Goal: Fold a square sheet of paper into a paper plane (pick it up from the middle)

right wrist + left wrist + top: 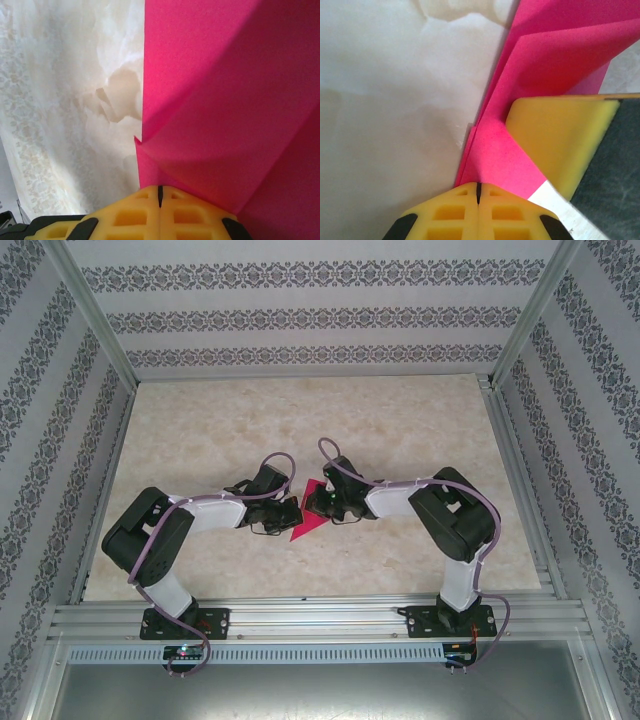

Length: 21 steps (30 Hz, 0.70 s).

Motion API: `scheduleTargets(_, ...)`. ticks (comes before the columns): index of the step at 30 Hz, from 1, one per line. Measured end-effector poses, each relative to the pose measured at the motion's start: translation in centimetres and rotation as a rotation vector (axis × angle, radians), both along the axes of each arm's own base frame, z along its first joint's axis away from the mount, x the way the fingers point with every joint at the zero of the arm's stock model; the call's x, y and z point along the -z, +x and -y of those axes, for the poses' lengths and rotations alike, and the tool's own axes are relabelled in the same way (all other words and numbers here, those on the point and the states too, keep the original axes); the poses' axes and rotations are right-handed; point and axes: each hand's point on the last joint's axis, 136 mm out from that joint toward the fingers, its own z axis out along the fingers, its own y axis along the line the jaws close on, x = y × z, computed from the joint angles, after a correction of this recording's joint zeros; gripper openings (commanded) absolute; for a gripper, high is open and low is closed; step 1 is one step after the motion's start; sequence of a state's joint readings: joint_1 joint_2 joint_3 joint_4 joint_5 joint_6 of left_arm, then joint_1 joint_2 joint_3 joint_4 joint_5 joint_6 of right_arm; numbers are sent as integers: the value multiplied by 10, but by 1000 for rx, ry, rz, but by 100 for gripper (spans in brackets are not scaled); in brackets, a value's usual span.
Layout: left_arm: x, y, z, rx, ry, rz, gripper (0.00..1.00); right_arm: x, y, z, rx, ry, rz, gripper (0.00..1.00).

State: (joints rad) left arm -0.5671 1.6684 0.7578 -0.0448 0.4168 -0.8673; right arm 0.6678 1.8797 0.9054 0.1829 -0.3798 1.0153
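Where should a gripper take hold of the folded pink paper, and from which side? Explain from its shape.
Take the folded pink paper at its layered side edge, coming in low from the side. It is thin and wedge-shaped, so probably only an edge where layers lift off the table offers a pinch.

Left gripper (478, 207): yellow fingertips pressed together, no gap between them.
Square sheet of paper (550, 60): magenta, folded in overlapping layers, narrowing down to those fingertips.
Right gripper's pad (560, 145): yellow, resting on the paper.
Table (385, 125): pale, marbled.
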Motion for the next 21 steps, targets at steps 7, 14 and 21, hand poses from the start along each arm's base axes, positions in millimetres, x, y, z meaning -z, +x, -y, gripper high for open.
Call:
scheduleTargets(7,0,0,0,4,4,5,0,0,34,36,83,-9,19,6)
scheduleTargets(14,0,0,0,14,7,12,0,-1,68,80,170,-38,36,8)
scheduleTargets(21,0,0,0,20,8,15,0,-3,79,98,193,-63,33,10)
